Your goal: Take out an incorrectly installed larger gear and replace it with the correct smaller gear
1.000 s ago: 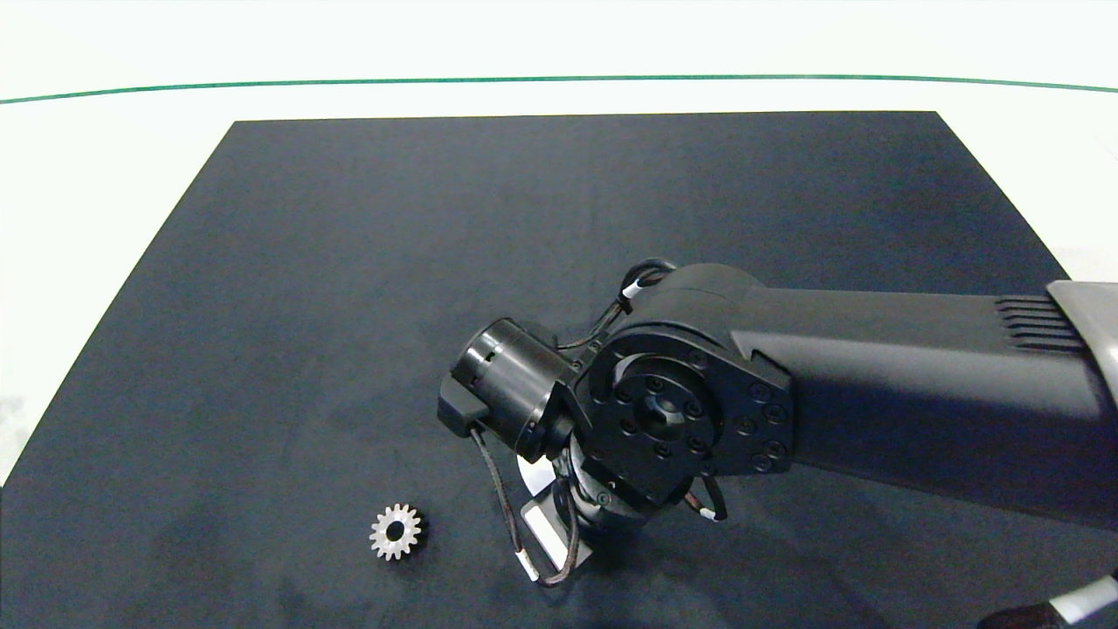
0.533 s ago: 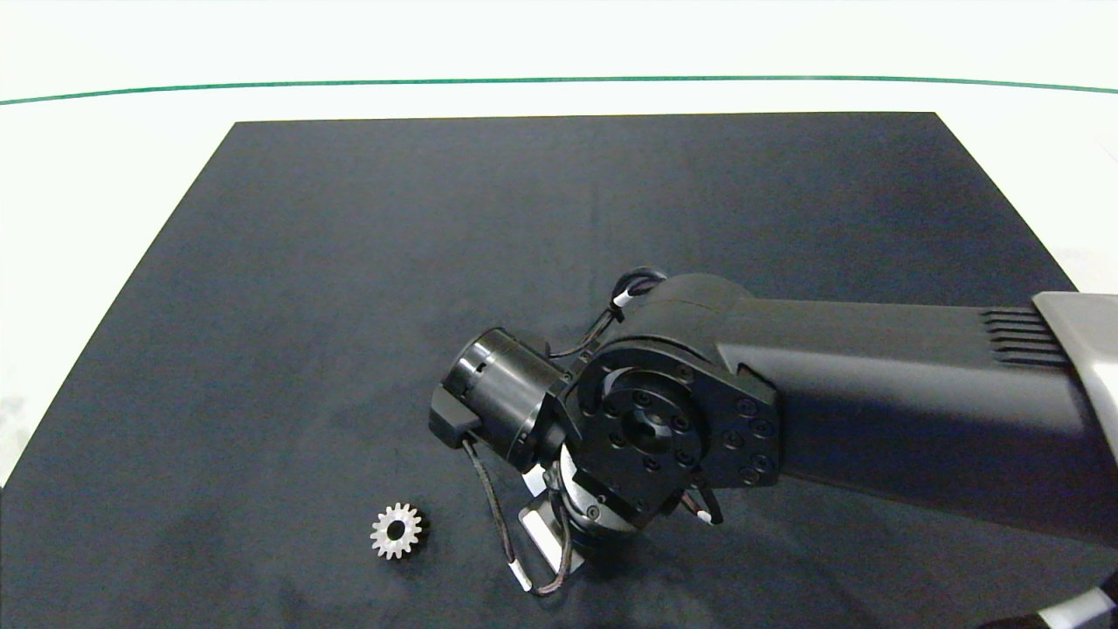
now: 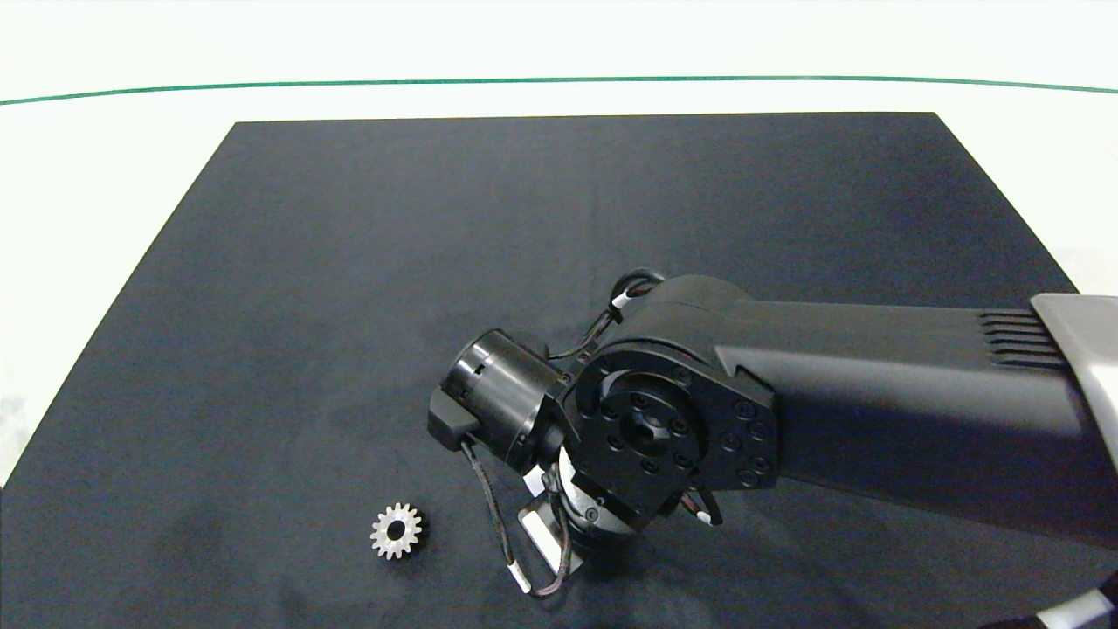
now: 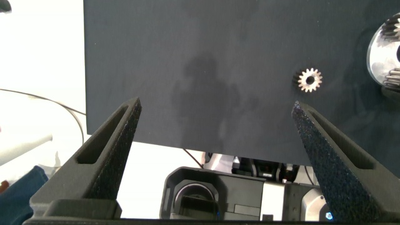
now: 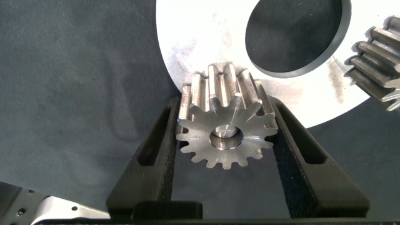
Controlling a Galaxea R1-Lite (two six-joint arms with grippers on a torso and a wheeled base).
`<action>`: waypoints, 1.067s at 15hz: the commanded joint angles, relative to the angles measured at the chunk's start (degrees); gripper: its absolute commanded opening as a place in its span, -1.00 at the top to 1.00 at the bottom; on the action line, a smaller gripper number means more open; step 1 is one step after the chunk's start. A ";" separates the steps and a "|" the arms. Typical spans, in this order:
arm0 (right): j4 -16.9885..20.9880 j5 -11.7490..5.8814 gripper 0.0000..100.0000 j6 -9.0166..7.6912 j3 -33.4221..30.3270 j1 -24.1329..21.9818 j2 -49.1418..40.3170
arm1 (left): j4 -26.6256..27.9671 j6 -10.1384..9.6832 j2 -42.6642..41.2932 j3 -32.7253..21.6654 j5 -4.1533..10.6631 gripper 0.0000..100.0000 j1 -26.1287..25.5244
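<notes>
In the right wrist view the larger gear sits on a pin over a silver plate, its long teeth flaring outward. My right gripper is shut on it, one finger pressed against each side. From above, the right arm's wrist hides this gear and the plate. The smaller gear lies flat on the black mat, left of the right wrist and near the front edge; it also shows as the smaller gear. My left gripper is open and holds nothing, back by the mat's edge.
Another gear with sloped teeth sits on the plate beside a large round hole. A shiny metal edge shows to the side of the left wrist view. White table surrounds the mat.
The right arm has stayed nearly still over the plate. The smaller gear on the mat has not moved.
</notes>
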 commanded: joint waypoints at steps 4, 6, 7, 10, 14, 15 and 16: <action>0.42 0.17 1.00 0.23 -0.01 0.24 -0.73 | 0.40 -0.05 0.05 0.03 0.08 -1.00 0.00; 0.42 0.25 1.00 0.23 -0.01 0.33 -1.08 | 0.40 -0.05 -0.04 0.03 0.08 -1.00 0.00; 0.42 0.17 1.00 0.23 -0.01 0.33 -1.17 | 0.40 0.04 -0.04 0.03 0.08 -1.00 0.00; 0.42 0.17 1.00 0.23 -0.01 0.94 -1.61 | 0.40 0.04 0.05 0.03 0.08 -1.00 0.00; 0.60 0.08 1.00 0.14 -0.01 1.29 -2.75 | 0.40 0.04 0.05 0.03 0.08 -1.00 0.00; 0.77 0.08 1.00 0.14 -0.01 1.29 -2.93 | 0.40 0.04 -0.04 0.03 0.08 -1.00 -0.09; 1.21 0.08 1.00 0.14 -0.01 1.38 -3.19 | 0.40 0.04 0.05 0.11 0.08 -1.00 -0.09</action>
